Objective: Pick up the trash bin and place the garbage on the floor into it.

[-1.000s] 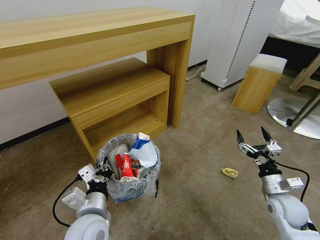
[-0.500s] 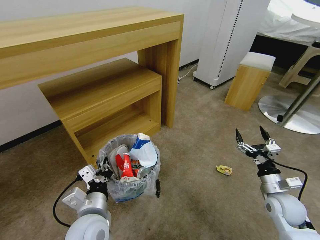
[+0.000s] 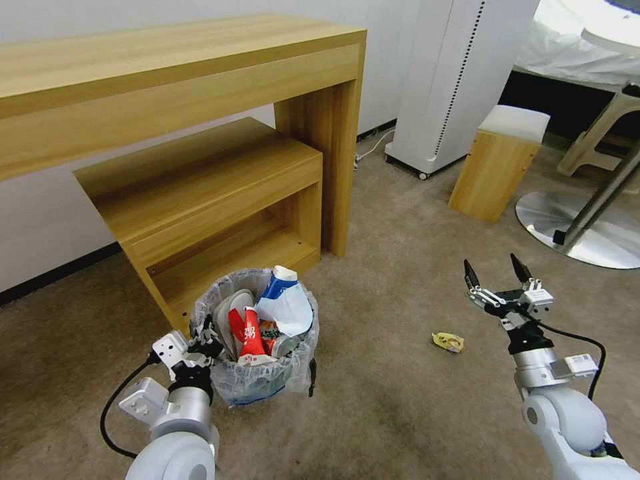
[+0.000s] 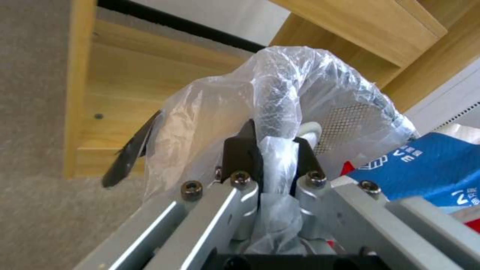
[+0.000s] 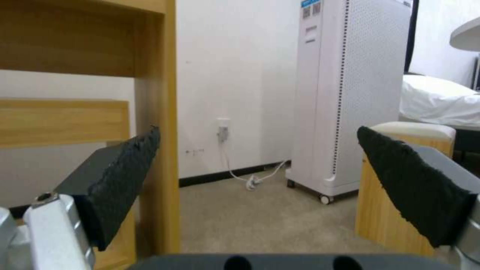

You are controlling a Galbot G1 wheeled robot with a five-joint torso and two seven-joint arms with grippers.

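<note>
**Clearing the last scrap from the carpet**

Looking down from the head camera, the trash bin (image 3: 257, 347) stands on the floor (image 3: 387, 413) in front of the low wooden shelf (image 3: 213, 200), already packed with garbage: a red-white cup (image 3: 251, 333), a blue-white cup (image 3: 280, 293) and a pale slipper (image 3: 230, 317). The left gripper (image 3: 203, 343) is at the bin's left rim, clamped on it. One yellow wrapper (image 3: 448, 342) lies on the carpet well apart from the bin, with the right gripper (image 3: 497, 283) held above the floor just beyond it, fingers spread and empty.

The left wrist view confirms the hold: the left gripper (image 4: 272, 150) pinches the bag-covered rim between its black fingers.

In the right wrist view, the right gripper (image 5: 260, 180) is wide apart with nothing between its pads, facing the white tower unit (image 5: 355, 93).

Most of the litter appears binned; the wrapper seems the one piece left.
</note>
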